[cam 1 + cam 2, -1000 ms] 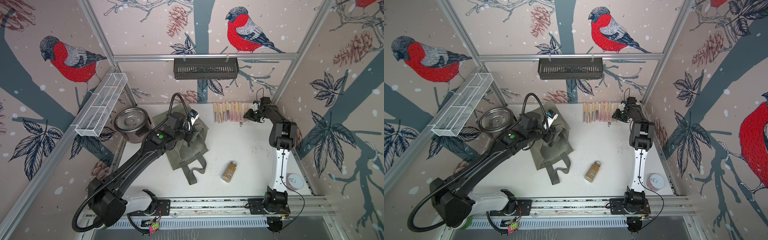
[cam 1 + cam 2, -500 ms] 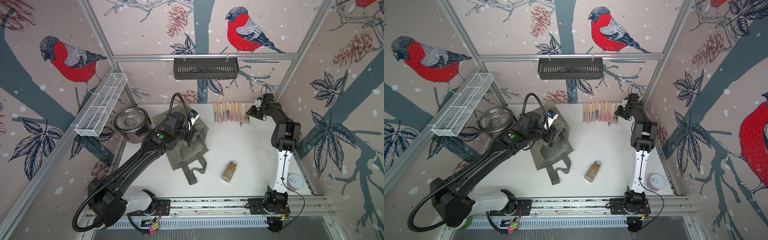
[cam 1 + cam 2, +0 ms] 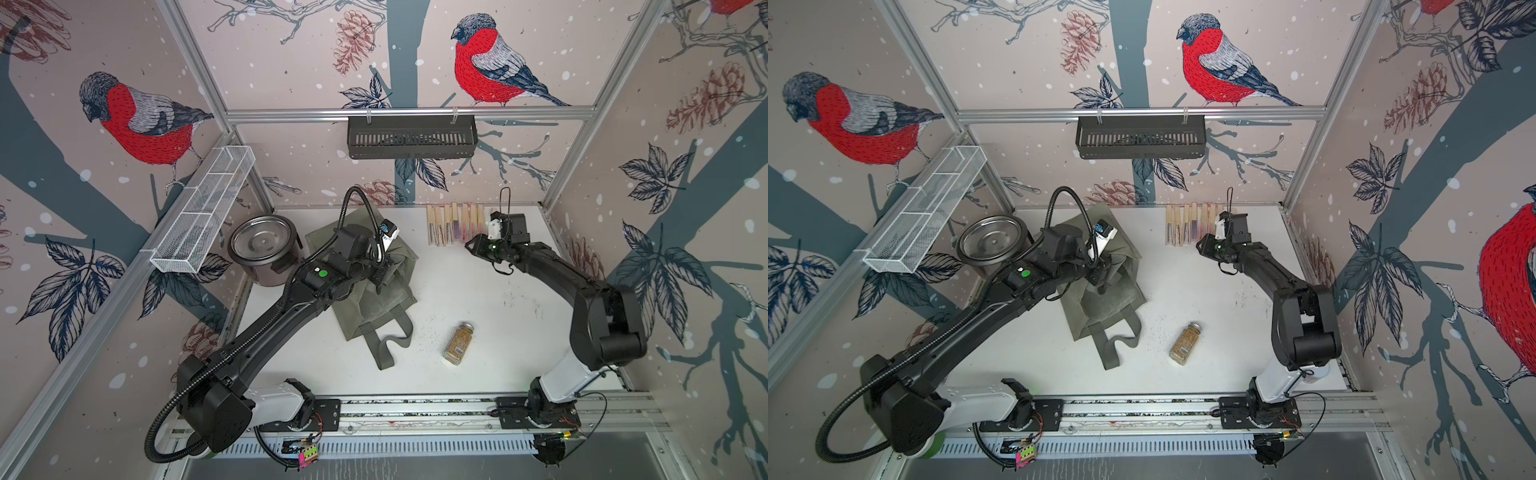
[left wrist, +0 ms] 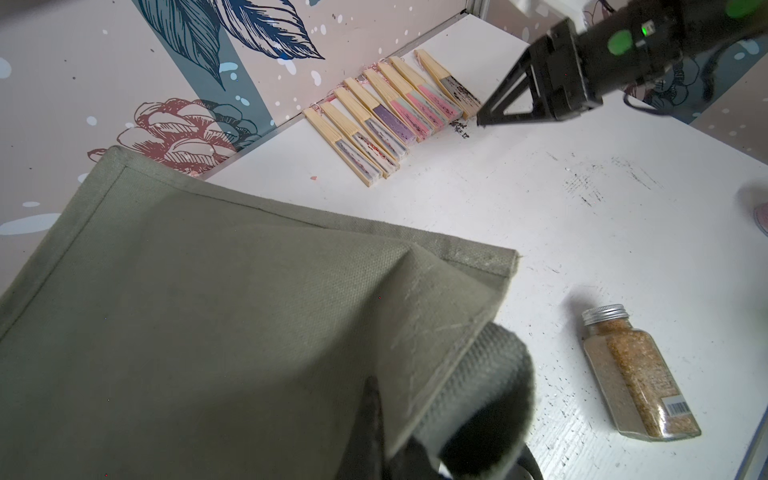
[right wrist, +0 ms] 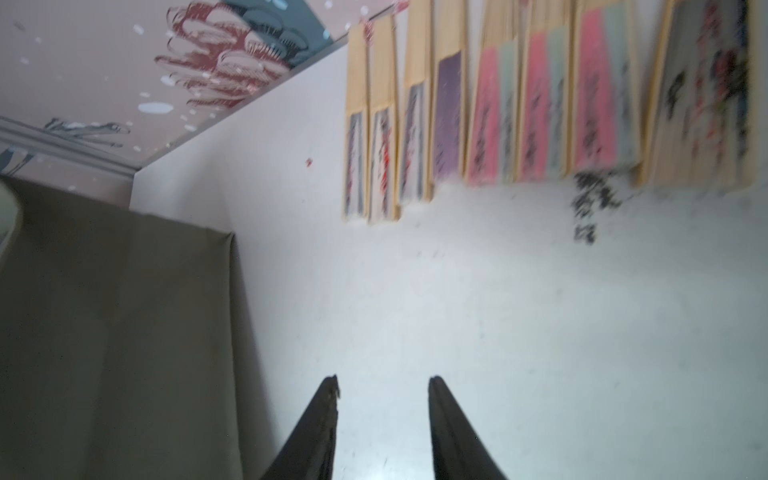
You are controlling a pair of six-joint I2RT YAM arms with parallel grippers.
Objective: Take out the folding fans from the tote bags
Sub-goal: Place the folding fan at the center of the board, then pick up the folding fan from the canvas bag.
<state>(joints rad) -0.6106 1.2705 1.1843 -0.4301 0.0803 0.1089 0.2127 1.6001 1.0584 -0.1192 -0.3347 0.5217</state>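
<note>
Folding fans (image 3: pixel 455 224) lie closed & flat in a tight side-by-side row at the back wall of the white table (image 3: pixel 478 299), all outside the tote bag (image 3: pixel 374 291). They are slim slats w/ pale bamboo sticks at the wall end and pleated leaves in pink, mint, purple or dark ink print at the near end; the left wrist view (image 4: pixel 390 112) shows them sharp, the right wrist view (image 5: pixel 540 104) blurred. The bag is soft olive-grey woven canvas w/ stitched hems, slumped, long strap handles trailing toward the front. L gripper (image 3: pixel 381 275) is clamped tight on a fold of the bag's fabric nr its edge, well apart from the fans. R gripper (image 5: pixel 382 380), w/ thin black tapered fingers, stands partly open w/ nothing btwn them, over bare table. It sits just off the near ends at the row's right side, not touching any fan, tips pointing toward the bag. A glass spice jar (image 3: pixel 458 343) w/ a metal cap lies on its side in front. A round steel pot (image 3: pixel 262 245) sits beside the bag.
</note>
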